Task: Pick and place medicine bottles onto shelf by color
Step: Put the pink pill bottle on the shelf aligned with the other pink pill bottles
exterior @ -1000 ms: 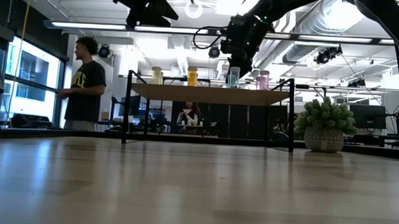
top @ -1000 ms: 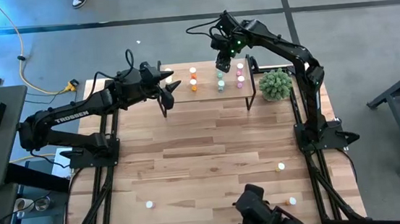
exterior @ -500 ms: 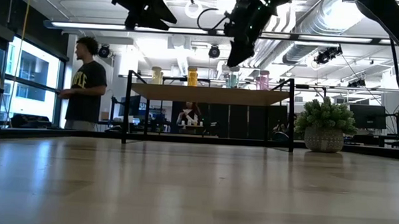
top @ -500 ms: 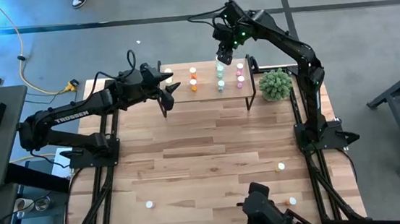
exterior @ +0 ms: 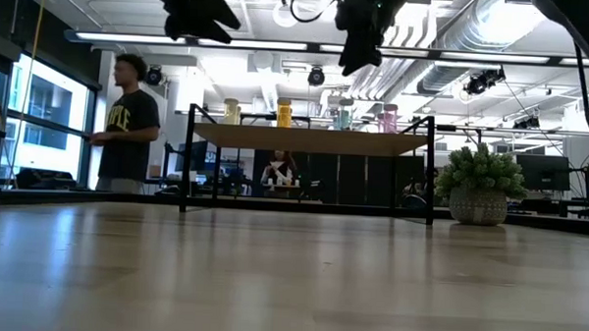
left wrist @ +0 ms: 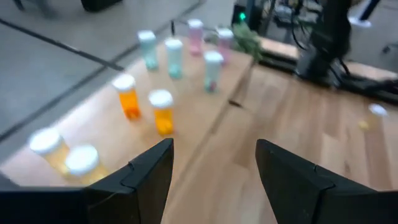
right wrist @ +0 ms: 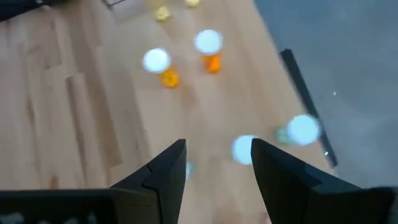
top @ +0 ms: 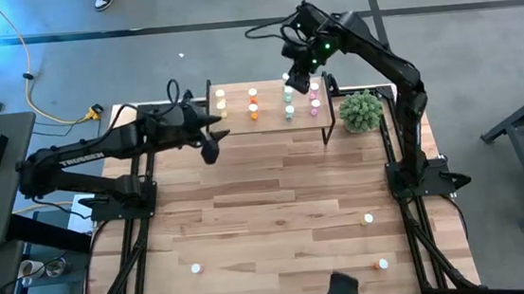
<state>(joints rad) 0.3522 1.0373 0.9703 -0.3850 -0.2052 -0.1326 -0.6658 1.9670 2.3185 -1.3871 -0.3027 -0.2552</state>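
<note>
table (top: 285,193) | shelf (top: 273,122) far centre, bottles (top: 254,105) in colour rows on it | three stray bottles (top: 368,220) near edge | right gripper (top: 299,75) above shelf's far side, empty, fingers apart | left gripper (top: 210,144) left of shelf, wide, empty

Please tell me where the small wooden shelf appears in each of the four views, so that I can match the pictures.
High view: the shelf is at the table's far edge, centre, beside the green plant ball.
Low view: it stands in the middle distance on black legs, left of the plant.
Left wrist view: its board fills the centre, bottles upright on it.
Right wrist view: its board seen from above.
Shared landmark: the two orange bottles.
</note>
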